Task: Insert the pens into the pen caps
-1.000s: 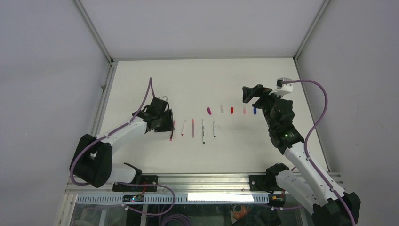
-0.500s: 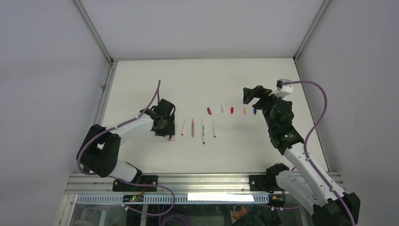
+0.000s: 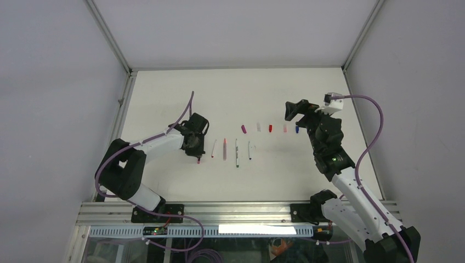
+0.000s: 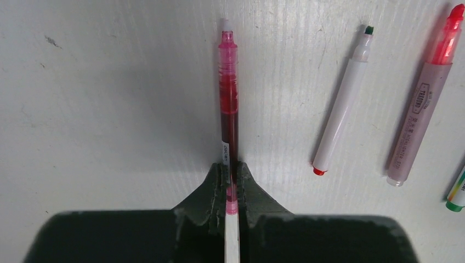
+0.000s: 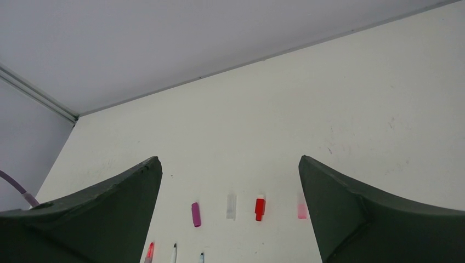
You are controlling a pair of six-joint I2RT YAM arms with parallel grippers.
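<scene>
Dark lettering is seen along the barrel of the dusty-pink plastic marker pen [image 4: 419, 118], too blurred to be read; a small white label is noted on the translucent dark red pen [image 4: 228, 98], its print likewise illegible.

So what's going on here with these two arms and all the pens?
The left hand is shut on the red pen, at the left end of a row of uncapped pens on the table. The right hand hangs open near the row of caps, holding nothing. No pen is in a cap yet.
</scene>
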